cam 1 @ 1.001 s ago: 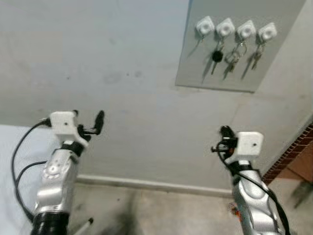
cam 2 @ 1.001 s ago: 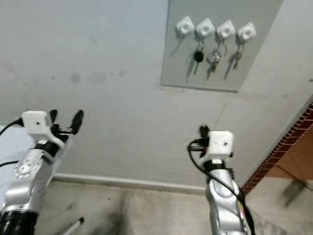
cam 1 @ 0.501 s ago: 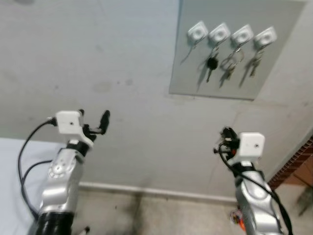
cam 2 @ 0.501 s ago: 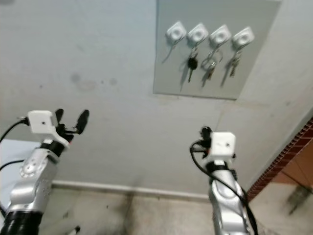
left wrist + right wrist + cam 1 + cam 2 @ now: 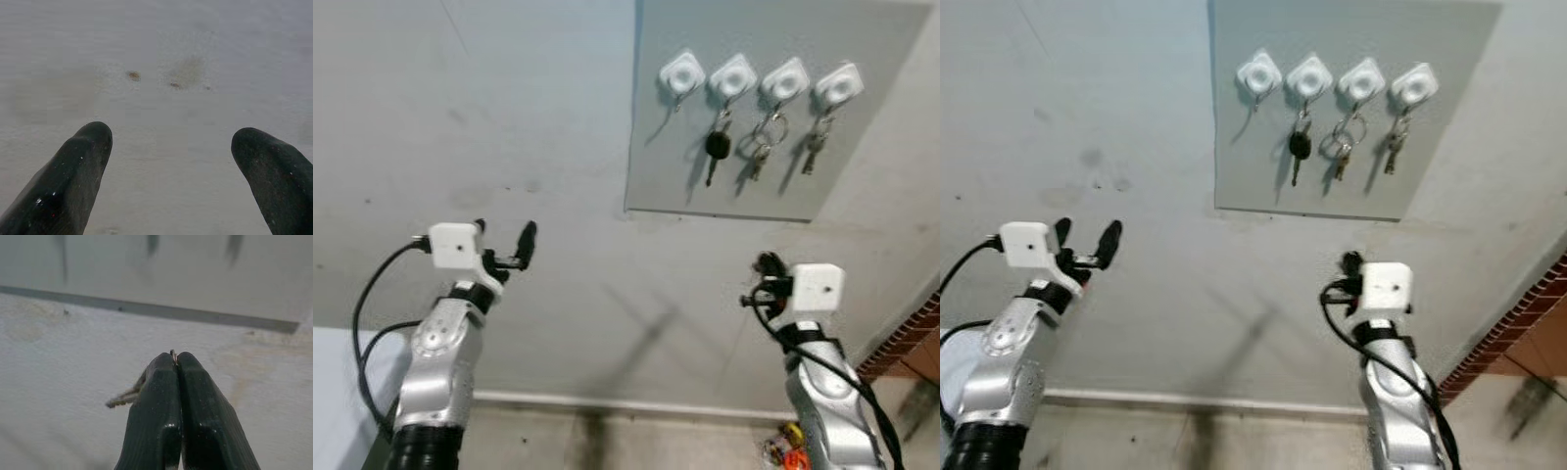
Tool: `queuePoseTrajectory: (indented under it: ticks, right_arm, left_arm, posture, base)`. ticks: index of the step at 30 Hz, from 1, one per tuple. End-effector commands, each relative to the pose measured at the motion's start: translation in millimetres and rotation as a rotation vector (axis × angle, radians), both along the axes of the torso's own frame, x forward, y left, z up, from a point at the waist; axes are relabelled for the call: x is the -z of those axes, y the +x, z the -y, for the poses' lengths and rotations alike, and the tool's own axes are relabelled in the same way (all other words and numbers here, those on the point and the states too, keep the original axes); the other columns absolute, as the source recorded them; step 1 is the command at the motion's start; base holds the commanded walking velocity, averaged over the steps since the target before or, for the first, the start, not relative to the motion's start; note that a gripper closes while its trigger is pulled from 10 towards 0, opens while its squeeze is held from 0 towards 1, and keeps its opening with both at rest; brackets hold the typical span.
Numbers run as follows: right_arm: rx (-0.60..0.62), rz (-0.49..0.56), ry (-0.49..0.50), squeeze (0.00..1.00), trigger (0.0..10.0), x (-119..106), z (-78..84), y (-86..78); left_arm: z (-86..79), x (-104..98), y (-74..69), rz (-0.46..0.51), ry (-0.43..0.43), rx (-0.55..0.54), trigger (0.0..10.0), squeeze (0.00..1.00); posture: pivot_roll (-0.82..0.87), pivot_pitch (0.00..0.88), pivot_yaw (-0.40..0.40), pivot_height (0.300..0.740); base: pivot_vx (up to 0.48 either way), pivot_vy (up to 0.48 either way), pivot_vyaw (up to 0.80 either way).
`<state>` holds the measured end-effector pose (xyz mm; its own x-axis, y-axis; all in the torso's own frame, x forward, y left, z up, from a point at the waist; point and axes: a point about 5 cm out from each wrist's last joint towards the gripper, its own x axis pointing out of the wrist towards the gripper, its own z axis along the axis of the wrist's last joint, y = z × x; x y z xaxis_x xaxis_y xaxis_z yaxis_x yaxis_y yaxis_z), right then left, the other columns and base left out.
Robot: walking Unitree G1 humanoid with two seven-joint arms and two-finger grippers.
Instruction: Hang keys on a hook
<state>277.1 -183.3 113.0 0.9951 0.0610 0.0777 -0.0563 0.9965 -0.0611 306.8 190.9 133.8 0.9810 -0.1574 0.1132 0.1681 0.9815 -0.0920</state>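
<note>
Approach step, we judged. Our right gripper [image 5: 176, 363] was clamped on keys [image 5: 124, 398], well below the board [image 5: 862, 176] with 4 hooks; leftmost hook [image 5: 682, 73] bare. Left gripper [image 5: 168, 147] spread, holding nothing. Next: raise right arm to that hook.

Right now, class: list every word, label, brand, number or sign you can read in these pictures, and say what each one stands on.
None can be read.
The grey board, its four white hooks and the hanging keys show no legible writing.
The wall shows only stains.
The white blocks above the left gripper and right gripper look blank.
</note>
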Motion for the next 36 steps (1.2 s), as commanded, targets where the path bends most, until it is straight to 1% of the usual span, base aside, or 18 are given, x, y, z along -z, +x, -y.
queuePoseTrajectory:
  ticks: [1, 2, 3, 4, 6, 7, 11, 12, 15, 19, 23, 25, 27, 29, 32, 36]
  right_arm:
    - [0.000, 0.020, -0.007, 0.00, 10.0, -7, 5.3, 1.3]
    - [-0.019, 0.028, -0.009, 0.00, 10.0, -10, 5.1, 3.0]
    - [-0.019, 0.028, -0.009, 0.00, 10.0, -10, 5.1, 3.0]
    - [-0.041, 0.036, -0.010, 0.00, 10.0, -12, 3.9, 4.9]
    - [-0.049, 0.040, -0.012, 0.00, 10.0, -13, 3.2, 6.0]
    - [-0.066, 0.046, -0.015, 0.00, 10.0, -15, 0.4, 9.6]
    - [-0.111, 0.065, -0.003, 0.00, 10.0, -22, -7.7, 16.0]
    - [-0.138, 0.074, 0.001, 0.00, 10.0, -24, -11.9, 18.0]
    - [-0.172, 0.086, 0.007, 0.00, 10.0, -29, -17.1, 21.0]
    - [-0.255, 0.119, 0.026, 0.00, 10.0, -40, -29.9, 27.9]
    - [-0.310, 0.151, 0.045, 0.00, 10.0, -51, -41.0, 35.1]
    - [-0.347, 0.176, 0.070, 0.00, 10.0, -60, -48.4, 40.4]
    - [-0.354, 0.182, 0.076, 0.00, 10.0, -62, -49.9, 41.4]
    - [-0.379, 0.202, 0.099, 0.00, 10.0, -69, -55.3, 45.3]
    - [-0.388, 0.209, 0.108, 0.00, 10.0, -71, -57.7, 47.6]
    - [-0.415, 0.234, 0.136, 0.00, 10.0, -80, -65.2, 55.9]
  left_arm:
    - [8.0, -5, -1.2, 0.020, 0.028, 0.047, 10.0, 0.00]
    - [13.1, -7, -2.0, 0.029, 0.046, 0.076, 10.0, 0.00]
    - [13.1, -7, -2.0, 0.029, 0.046, 0.076, 10.0, 0.00]
    - [18.6, -9, -2.8, 0.038, 0.057, 0.105, 10.0, 0.00]
    - [21.4, -9, -3.0, 0.040, 0.059, 0.121, 10.0, 0.00]
    - [29.7, -13, -4.2, 0.055, 0.060, 0.167, 10.0, 0.00]
    - [45.7, -20, -5.9, 0.085, 0.073, 0.251, 10.0, 0.00]
    - [51.9, -25, -5.8, 0.101, 0.074, 0.278, 10.0, 0.00]
    - [60.0, -31, -5.4, 0.120, 0.066, 0.315, 10.0, 0.00]
    - [71.5, -41, -3.3, 0.150, 0.064, 0.372, 10.0, 0.00]
    - [79.6, -52, -1.6, 0.180, 0.068, 0.419, 10.0, 0.00]
    - [84.1, -60, 0.3, 0.197, 0.061, 0.442, 10.0, 0.00]
    - [85.0, -62, 0.7, 0.200, 0.059, 0.447, 10.0, 0.00]
    - [87.8, -68, 1.3, 0.217, 0.054, 0.461, 10.0, 0.00]
    - [89.4, -69, 1.4, 0.221, 0.056, 0.467, 10.0, 0.00]
    - [97.0, -75, 1.6, 0.236, 0.055, 0.500, 10.0, 0.00]
  posture:
    - [-0.05, 0.000, -0.009, 0.740]
    - [-0.05, 0.000, -0.005, 0.740]
    - [-0.05, 0.000, -0.005, 0.740]
    - [-0.05, 0.000, -0.001, 0.740]
    - [-0.06, 0.000, 0.001, 0.740]
    - [-0.05, 0.000, 0.003, 0.740]
    - [-0.05, 0.000, 0.007, 0.740]
    - [-0.06, 0.000, 0.008, 0.740]
    - [-0.06, 0.000, 0.010, 0.740]
    - [-0.06, 0.000, 0.017, 0.740]
    - [-0.06, 0.000, 0.018, 0.740]
    - [-0.06, 0.000, 0.018, 0.740]
    - [-0.06, 0.000, 0.018, 0.740]
    - [-0.05, 0.000, 0.016, 0.740]
    - [-0.05, 0.000, 0.015, 0.740]
    - [-0.04, 0.000, 0.014, 0.740]
  base:
    - [0.000, 0.000, 0.00]
    - [0.000, 0.000, 0.00]
    - [0.000, 0.000, 0.00]
    - [0.000, 0.000, 0.00]
    - [0.000, 0.000, 0.00]
    - [0.000, 0.000, 0.00]
    - [0.000, 0.000, 0.00]
    - [0.000, 0.000, 0.00]
    - [0.000, 0.000, 0.00]
    - [0.000, 0.000, 0.00]
    - [0.000, 0.000, 0.00]
    - [0.000, 0.000, 0.00]
    - [0.000, 0.000, 0.00]
    - [0.000, 0.000, 0.00]
    - [0.000, 0.000, 0.00]
    - [0.000, 0.000, 0.00]
